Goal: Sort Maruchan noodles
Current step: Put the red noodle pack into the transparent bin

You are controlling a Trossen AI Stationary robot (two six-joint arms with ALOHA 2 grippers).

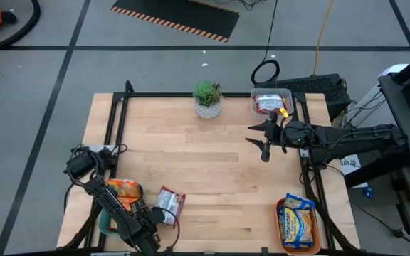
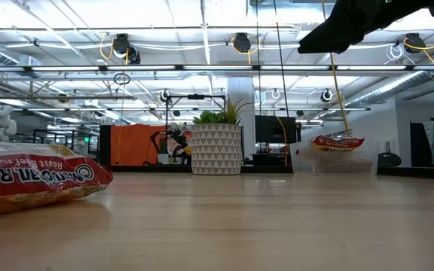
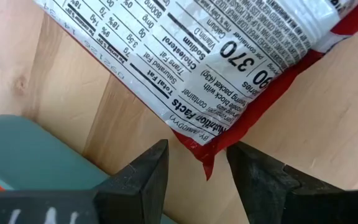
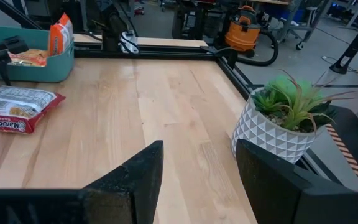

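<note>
A pale wooden counter (image 1: 212,178) fills the scene, edged by a black frame. Two dark robot arms reach over it. The right gripper (image 1: 264,135) hangs in the air near the far right corner, fingers (image 4: 132,177) parted and holding nothing. The left gripper (image 1: 164,213) sits low at the near left edge, fingers (image 3: 145,177) apart around a corner of a red and white noodle packet (image 1: 171,203) lying flat on the counter, not clamped on it. Beside it, a teal tray (image 4: 27,56) holds orange packets (image 1: 124,190). An orange tray (image 1: 280,227) at the near right holds yellow and blue packets (image 1: 297,220). A clear tub (image 1: 287,94) at the far right holds a red packet (image 1: 267,104). A small potted plant (image 1: 207,99) stands at the far edge.
</note>
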